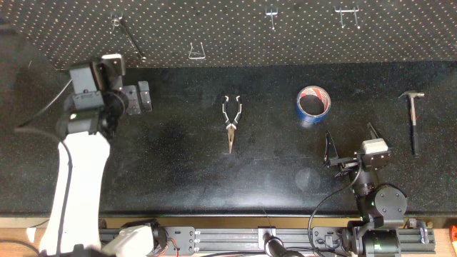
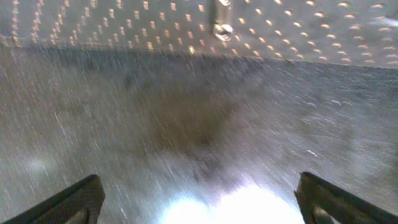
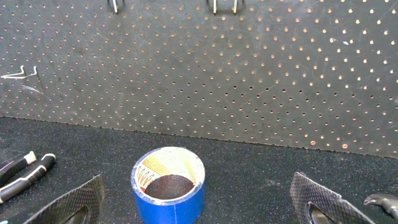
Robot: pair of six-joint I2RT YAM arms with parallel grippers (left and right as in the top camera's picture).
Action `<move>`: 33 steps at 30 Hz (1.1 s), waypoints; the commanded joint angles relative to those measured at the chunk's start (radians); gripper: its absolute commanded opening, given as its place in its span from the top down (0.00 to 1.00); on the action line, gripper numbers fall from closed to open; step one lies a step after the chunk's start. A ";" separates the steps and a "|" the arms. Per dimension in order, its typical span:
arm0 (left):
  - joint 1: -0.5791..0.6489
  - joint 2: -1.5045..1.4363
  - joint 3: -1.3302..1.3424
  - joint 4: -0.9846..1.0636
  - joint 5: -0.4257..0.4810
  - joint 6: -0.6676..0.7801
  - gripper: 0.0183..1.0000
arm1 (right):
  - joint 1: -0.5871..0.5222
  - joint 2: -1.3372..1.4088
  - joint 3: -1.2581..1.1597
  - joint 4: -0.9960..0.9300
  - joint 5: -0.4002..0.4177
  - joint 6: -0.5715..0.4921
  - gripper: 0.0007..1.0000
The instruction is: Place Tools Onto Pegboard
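Needle-nose pliers (image 1: 230,118) with black and white handles lie on the dark mat mid-table; their handles (image 3: 25,171) show in the right wrist view. A blue tape roll (image 1: 313,105) (image 3: 169,186) stands on end to their right, straight ahead of my right gripper (image 1: 351,139) (image 3: 199,208), which is open and empty a short way in front of it. A hammer (image 1: 412,118) lies at the far right. A metal wrench-like tool (image 1: 128,37) hangs on the pegboard (image 1: 235,28) at the left. My left gripper (image 1: 139,98) (image 2: 199,208) is open and empty, raised well above the mat just below that tool.
Bare hooks stand on the pegboard: a wire triangle (image 1: 196,51), a single hook (image 1: 271,14) and a double hook (image 1: 348,16). The hammer's head (image 3: 382,200) shows beside my right finger. The mat between pliers and left arm is bare.
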 commanded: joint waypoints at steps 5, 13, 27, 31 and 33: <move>-0.240 -0.181 0.063 -0.327 -0.071 -0.421 0.00 | 0.006 -0.006 -0.002 -0.006 0.004 0.011 0.02; -0.726 0.518 0.480 -0.376 -0.079 -0.605 0.00 | 0.006 -0.006 -0.002 -0.006 0.005 0.011 0.02; -0.647 0.748 0.503 -0.278 -0.010 -0.600 0.00 | 0.006 -0.006 -0.002 -0.006 0.004 0.011 0.02; -0.647 0.763 0.502 -0.293 0.005 -0.575 0.00 | 0.006 -0.006 -0.002 -0.006 0.005 0.011 0.02; -0.647 0.774 0.502 -0.293 0.005 -0.575 0.00 | 0.006 -0.006 -0.002 -0.006 0.005 0.011 0.02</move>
